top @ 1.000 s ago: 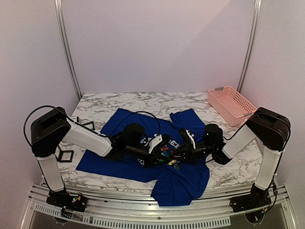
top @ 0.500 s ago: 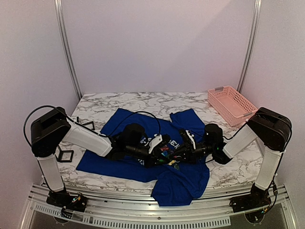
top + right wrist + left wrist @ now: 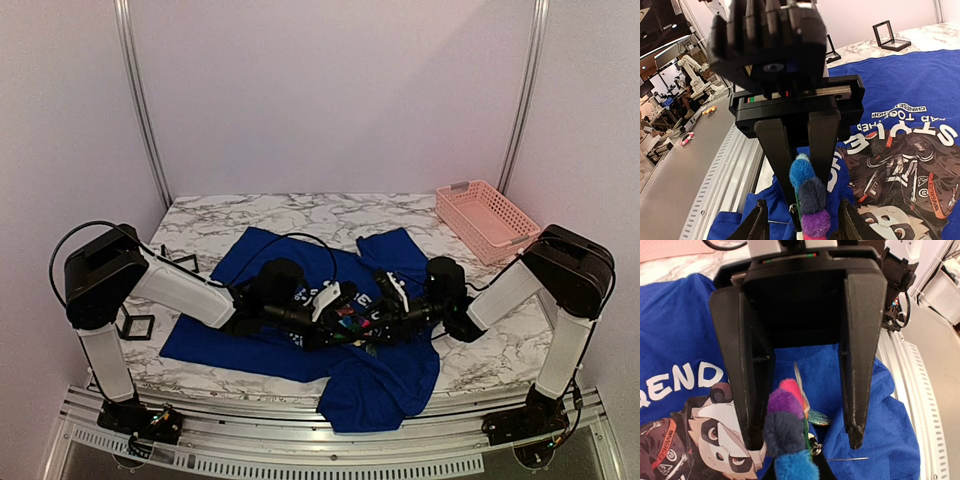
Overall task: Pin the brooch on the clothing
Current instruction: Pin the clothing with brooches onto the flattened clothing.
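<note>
Left claw [image 3: 807, 185] was clamped nearly shut on the brooch [image 3: 786, 412], squeezing its fuzzy petals. So the brooch sat right between its fingers, over the shirt and just beside the chest print. Right claw [image 3: 805, 440] was nose to nose with it, fingers well apart on either side of the brooch and not gripping anything I could see. Under both claws lay the blue T-shirt [image 3: 260, 255], spread on the marble bench [image 3: 300, 210] and bunched up on the near side.

What'd worry me: the only hold was on soft fluff, so the brooch could easily swivel in the left claw once the pin met cloth. A thin needle [image 3: 847, 458] poked out just below one finger of the right claw. With the fabric rumpled there it could skate off, or go through both layers and pin front to back. The claws were also so close they might knock each other.

Readable stuff: white "REND" off to one side of the left claw, above the cartoon panda [image 3: 715, 425], probably TREND. From the right claw's camera, "STYLE" upside down, plus a smaller line containing "CHINESE". The rest was too small.
</note>
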Tool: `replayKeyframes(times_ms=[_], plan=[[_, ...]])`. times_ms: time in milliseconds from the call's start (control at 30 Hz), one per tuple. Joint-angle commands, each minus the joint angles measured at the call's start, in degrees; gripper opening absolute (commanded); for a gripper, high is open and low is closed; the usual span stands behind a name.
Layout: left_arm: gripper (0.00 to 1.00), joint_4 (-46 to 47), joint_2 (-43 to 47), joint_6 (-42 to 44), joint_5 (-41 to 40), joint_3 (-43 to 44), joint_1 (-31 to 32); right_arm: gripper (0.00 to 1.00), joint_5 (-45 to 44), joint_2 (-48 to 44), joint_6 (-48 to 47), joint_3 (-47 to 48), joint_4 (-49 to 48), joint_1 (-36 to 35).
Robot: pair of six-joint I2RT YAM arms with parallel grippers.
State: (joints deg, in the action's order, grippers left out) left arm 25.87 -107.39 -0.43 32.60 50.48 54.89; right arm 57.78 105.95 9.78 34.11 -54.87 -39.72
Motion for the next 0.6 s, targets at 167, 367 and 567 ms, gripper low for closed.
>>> replayKeyframes(times_ms=[167,367,567], plan=[[0.0,0.85,1.01,0.6,0.75,-0.42,0.08,0.31,0.01,1.62,0.59,1.91,0.84,-0.39],[0.0,1.11,1.14,0.65,0.71,-0.64,0.04,0.2,-1.02,1.36,0.55,1.02,1.44,-0.24],[0.0,1.11,1.22,0.69,0.8,-0.73,0.04,0.18,-1.22,0.85,1.96,-0.46,-0.51,0.76]])
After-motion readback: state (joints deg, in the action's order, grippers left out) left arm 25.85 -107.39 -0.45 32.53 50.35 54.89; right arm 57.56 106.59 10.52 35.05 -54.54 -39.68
